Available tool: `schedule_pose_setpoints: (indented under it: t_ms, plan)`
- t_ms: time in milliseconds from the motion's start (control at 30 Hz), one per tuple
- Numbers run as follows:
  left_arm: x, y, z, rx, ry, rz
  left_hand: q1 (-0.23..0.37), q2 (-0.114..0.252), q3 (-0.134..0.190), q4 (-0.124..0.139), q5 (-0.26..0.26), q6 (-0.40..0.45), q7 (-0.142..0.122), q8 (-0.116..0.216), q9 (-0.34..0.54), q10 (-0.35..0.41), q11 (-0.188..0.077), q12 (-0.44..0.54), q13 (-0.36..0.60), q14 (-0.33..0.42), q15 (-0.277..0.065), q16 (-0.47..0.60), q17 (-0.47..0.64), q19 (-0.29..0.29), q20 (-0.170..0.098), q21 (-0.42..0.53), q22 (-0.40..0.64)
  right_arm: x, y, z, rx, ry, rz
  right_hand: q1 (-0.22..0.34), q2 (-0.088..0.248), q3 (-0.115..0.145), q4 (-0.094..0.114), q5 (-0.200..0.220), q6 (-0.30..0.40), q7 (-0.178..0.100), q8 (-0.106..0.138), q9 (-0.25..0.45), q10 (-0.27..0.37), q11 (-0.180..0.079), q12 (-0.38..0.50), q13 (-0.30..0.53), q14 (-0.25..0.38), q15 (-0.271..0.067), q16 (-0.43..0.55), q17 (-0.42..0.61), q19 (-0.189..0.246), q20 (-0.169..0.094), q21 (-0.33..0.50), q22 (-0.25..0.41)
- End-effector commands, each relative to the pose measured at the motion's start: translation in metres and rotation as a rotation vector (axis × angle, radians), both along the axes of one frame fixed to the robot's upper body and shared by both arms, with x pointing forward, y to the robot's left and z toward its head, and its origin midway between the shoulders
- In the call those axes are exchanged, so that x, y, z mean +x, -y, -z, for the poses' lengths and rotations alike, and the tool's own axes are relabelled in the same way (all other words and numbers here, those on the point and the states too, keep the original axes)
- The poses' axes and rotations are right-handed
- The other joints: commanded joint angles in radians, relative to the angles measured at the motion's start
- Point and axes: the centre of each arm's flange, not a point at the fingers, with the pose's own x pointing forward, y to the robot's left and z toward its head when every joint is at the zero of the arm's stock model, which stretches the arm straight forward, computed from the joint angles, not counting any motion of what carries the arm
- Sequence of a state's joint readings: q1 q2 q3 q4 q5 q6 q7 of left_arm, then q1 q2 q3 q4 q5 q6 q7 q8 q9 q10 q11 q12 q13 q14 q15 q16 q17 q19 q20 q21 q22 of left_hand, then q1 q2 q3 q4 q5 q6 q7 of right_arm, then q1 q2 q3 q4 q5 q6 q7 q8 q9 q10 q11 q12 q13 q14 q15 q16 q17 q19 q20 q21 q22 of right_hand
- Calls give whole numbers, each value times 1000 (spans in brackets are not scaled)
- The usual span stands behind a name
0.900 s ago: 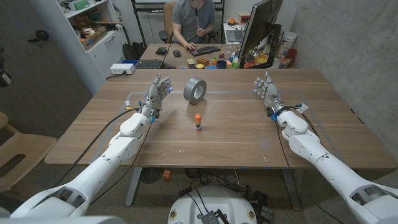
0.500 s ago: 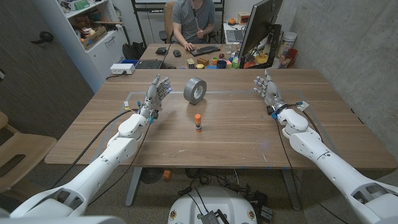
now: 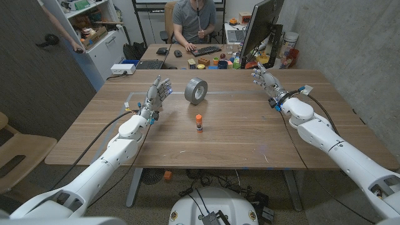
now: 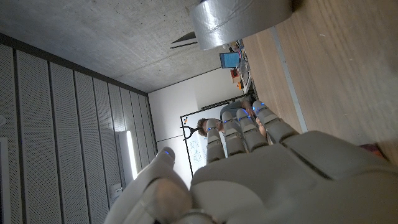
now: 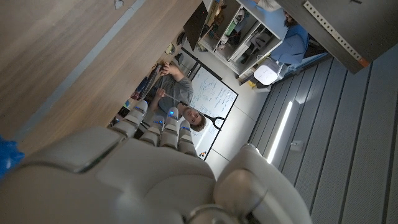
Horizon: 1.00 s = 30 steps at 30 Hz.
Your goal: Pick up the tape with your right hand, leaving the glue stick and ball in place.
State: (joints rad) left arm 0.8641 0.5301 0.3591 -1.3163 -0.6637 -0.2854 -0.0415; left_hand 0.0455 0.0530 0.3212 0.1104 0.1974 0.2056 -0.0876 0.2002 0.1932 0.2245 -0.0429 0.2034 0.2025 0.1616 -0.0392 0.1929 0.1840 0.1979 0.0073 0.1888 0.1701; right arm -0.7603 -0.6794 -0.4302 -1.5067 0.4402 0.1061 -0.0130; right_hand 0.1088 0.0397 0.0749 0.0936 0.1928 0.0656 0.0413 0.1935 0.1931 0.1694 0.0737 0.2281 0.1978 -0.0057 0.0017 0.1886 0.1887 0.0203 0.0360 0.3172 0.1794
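Standing upright near the middle of the wooden table (image 3: 237, 134), the orange-capped glue stick (image 3: 199, 123) is the nearest of the objects to the robot, with bare wood on every side of it. Both white arms reach in from the bottom corners of the head view. The left hand (image 3: 157, 95) is raised at the left of the table, palm upright, fingers apart and pointing away from the robot, holding nothing; the left wrist view looks along the palm of this hand (image 4: 261, 180), with the tape (image 4: 239, 22) beside it. The right hand (image 3: 265, 80) is up at the table's far right, fingers likewise apart and empty, well apart from the tape; the right wrist view shows the palm of this hand (image 5: 155, 180) over the wood. Just beyond the glue stick, the grey tape (image 3: 196, 90) stands on its edge, its open core turned toward the robot's right, nearer the left hand than the right and touched by neither. Behind the table, a second desk carries a black keyboard (image 3: 206, 51), small coloured items (image 3: 219, 62) and a dark monitor (image 3: 259, 28). A seated person (image 3: 195, 22) in a grey shirt sits at that desk, and white shelves (image 3: 94, 28) stand at the far left.
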Motion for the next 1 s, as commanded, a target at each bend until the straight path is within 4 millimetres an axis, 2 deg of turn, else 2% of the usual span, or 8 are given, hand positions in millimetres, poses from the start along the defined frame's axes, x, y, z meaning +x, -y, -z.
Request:
schedule_pose_setpoints:
  t_ms: [33,167,233,500,667,733,867,1000]
  plan:
    - [-2,-1,0,-3,4,-1,10,2,5,1,6,4,2,3,2,7,3,5,6,8,-8,6,3,8,0,6,6,-11,-14,-68,-328,56,87,24,-1,2,-11,6,-6,5,0,2,3,9,-4,3,-9,4,0,2,1,-1,-7,3]
    - [-2,-2,2,-3,2,-3,10,2,5,1,6,5,3,3,2,8,3,5,6,8,-9,7,3,8,0,6,6,-16,-25,-94,-447,82,121,55,-3,10,-31,8,-15,2,1,2,-6,-1,-7,3,-12,4,0,1,3,-2,-11,3]
    - [-3,-2,2,-7,3,-5,10,2,5,1,6,5,3,3,2,8,3,5,6,8,-9,7,3,8,0,6,6,-18,-31,-104,-495,90,134,130,-7,28,-77,12,-25,1,8,2,-13,-2,-10,3,-14,4,2,0,8,-2,-22,2]
    - [-4,-5,0,-25,12,-19,10,2,4,1,6,9,4,4,2,12,2,6,6,9,-9,7,3,8,0,6,6,-29,-67,-147,-701,153,185,178,-22,32,-110,12,-45,5,5,3,-28,-7,-15,3,-15,0,3,0,20,-4,-27,2]
    - [-7,-8,0,-31,18,-27,9,1,4,1,6,9,4,5,2,14,3,6,6,9,-9,7,3,8,0,6,6,-31,-93,-161,-827,188,208,202,-30,34,-127,13,-56,7,4,3,-35,-13,-17,3,-18,-2,2,-1,26,-4,-30,1]
    - [-8,-10,1,-34,20,-31,9,1,3,1,6,10,4,5,2,14,4,6,6,9,-9,7,3,8,-1,6,6,-31,-103,-164,-875,203,220,225,-45,33,-144,16,-73,8,2,3,-43,-17,-19,3,-21,-5,2,-1,29,-4,-34,1]
    - [-12,-13,2,-38,21,-38,9,1,3,1,6,11,3,5,2,14,4,6,6,10,-9,7,3,8,0,6,6,-33,-121,-168,-937,236,230,256,-66,30,-167,23,-90,12,2,4,-57,-22,-23,3,-26,-10,2,-1,31,-3,-40,1]
    - [-16,-17,4,-43,16,-53,9,1,3,1,6,12,5,5,2,15,4,6,6,11,-9,8,3,8,0,6,6,-39,-143,-168,-1009,277,243,272,-74,29,-177,27,-96,13,3,5,-61,-24,-23,3,-31,-12,1,-1,31,-3,-43,1]
